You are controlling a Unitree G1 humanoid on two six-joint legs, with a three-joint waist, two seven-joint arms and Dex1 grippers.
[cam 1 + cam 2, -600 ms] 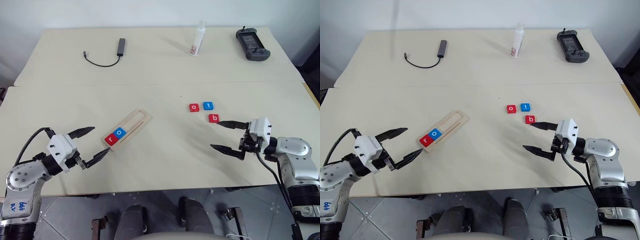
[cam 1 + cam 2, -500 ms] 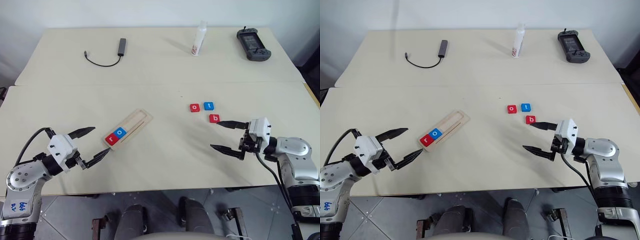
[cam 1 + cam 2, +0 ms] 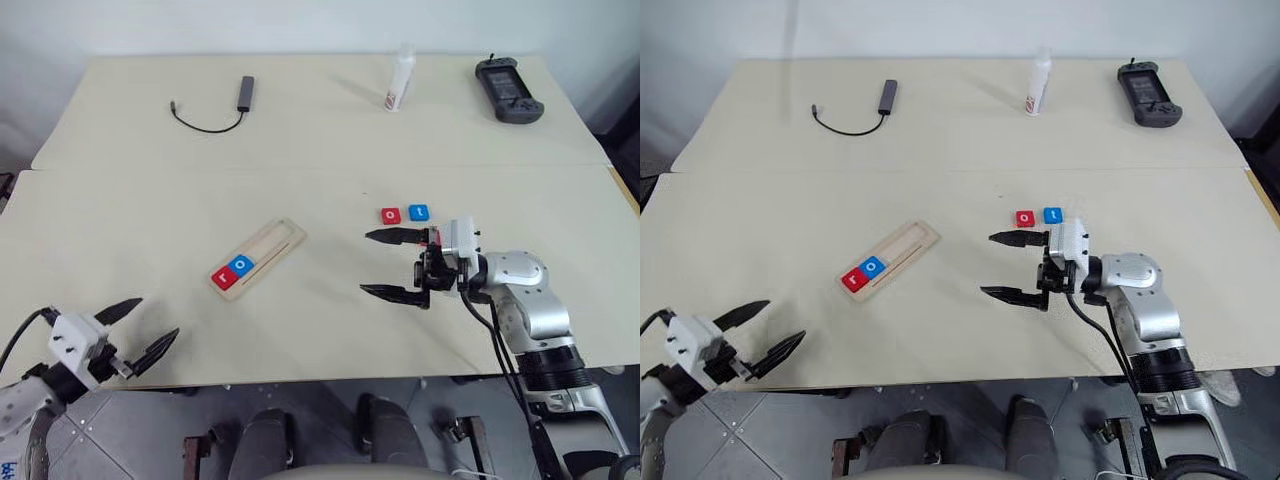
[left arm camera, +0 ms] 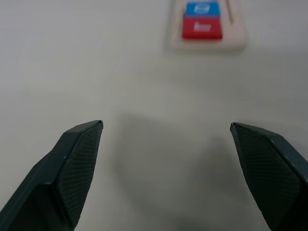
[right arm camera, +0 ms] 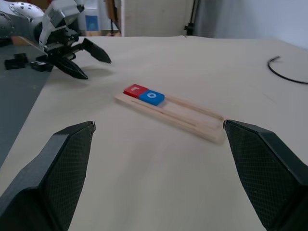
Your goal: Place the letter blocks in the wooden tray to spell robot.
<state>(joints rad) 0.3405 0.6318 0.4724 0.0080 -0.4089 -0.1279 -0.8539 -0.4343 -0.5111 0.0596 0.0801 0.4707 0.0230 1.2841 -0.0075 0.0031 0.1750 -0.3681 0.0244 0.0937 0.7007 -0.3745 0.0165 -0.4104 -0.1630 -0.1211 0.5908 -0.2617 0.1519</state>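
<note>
Wooden tray: r, o seated. My right hand gaped empty; b tile probably hidden beneath — needed squarer alignment before closing.

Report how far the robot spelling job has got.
Done: a red r tile and a blue o tile lie at one end of the wooden tray.

In hand: nothing. The right gripper is open above the table, near the loose tiles, and the left gripper is open at the table's near edge.

Left: the red o tile and blue t tile lie on the table; the b is hidden.
</note>
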